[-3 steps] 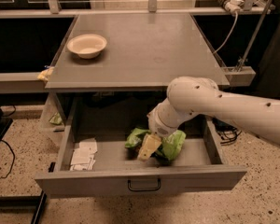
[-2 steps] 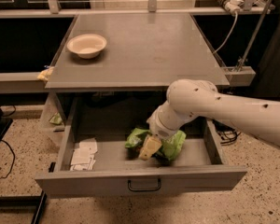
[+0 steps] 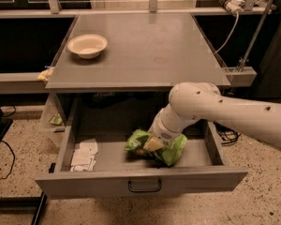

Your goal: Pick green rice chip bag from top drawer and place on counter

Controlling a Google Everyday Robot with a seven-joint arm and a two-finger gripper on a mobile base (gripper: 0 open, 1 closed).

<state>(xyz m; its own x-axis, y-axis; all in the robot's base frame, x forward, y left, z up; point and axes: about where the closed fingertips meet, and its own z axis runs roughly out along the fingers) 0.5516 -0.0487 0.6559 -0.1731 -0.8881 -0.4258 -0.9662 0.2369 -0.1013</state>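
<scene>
My jaws are down inside the top drawer (image 3: 140, 183), set right on the green rice chip bag (image 3: 175, 150). My arm (image 3: 225, 109) comes in from 3 o'clock and hides them, so I cannot tell whether they are spread or already pinching the plastic. The drawer stands pulled fully out. The bag lies in it a little toward 3 o'clock from the middle, crumpled, with green showing on both sides of my wrist. As far as I can judge it is resting on the drawer floor, not lifted.

So I reckon the reach is done and the grasp is in hand. The lift clear of the drawer's front panel, the carry toward 12 o'clock and the setting down on the desk (image 3: 150, 50) are all left to do.

On the desk, a pale bowl (image 3: 87, 45) sits near the 10 o'clock corner. White paper slips (image 3: 84, 154) lie at the drawer's 9 o'clock end, well apart from the bag.
</scene>
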